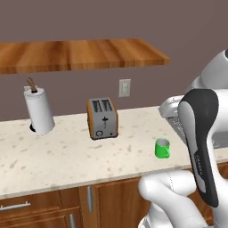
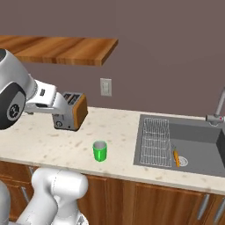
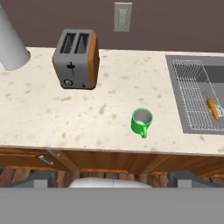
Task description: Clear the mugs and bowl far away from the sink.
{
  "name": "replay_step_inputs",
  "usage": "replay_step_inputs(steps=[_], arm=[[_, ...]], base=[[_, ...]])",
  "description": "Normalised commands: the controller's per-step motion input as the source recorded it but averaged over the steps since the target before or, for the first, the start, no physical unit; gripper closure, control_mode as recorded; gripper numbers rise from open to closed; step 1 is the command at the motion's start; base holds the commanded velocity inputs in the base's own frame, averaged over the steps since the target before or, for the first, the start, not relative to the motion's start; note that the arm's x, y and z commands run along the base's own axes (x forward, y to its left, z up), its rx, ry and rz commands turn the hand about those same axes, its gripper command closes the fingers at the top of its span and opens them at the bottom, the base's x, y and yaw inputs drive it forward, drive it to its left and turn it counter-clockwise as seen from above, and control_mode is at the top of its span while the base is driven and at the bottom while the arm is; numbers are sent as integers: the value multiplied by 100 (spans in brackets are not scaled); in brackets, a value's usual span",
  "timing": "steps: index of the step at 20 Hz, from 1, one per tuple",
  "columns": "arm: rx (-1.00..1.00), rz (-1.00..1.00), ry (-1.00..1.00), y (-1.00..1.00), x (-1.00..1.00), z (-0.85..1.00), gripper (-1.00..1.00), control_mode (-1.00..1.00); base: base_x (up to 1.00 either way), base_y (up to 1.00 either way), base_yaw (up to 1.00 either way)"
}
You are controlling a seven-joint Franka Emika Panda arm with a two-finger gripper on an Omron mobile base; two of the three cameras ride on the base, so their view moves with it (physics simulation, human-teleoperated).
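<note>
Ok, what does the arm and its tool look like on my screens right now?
The arm is glossy white with rounded, bulbous links and dark grey to black joint sections; one black segment carries small pale lettering, too small to read. No cables show. The tool has two small dark grey finger tips with blocky ends.

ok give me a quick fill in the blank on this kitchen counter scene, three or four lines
1. The small bright green mug stands upright on the speckled counter, between the sink and the silver ____.
2. The wire rack lies inside the dark grey ____.
3. A small orange item rests beside the wire ____.
4. On the wall above the counter is a pale ____.

Missing words: toaster; sink; rack; outlet
</note>
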Motion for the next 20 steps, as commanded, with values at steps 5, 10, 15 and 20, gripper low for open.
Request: replay_step_inputs(steps=[5, 10, 15, 20], arm=[[0, 0, 0, 0, 0, 0, -100, 100], [0, 0, 0, 0, 0, 0, -100, 100], [0, 0, 0, 0, 0, 0, -100, 100], [0, 0, 0, 0, 0, 0, -100, 100]], base=[[0, -4, -5], [0, -47, 8], [0, -41, 19], [0, -33, 7]])
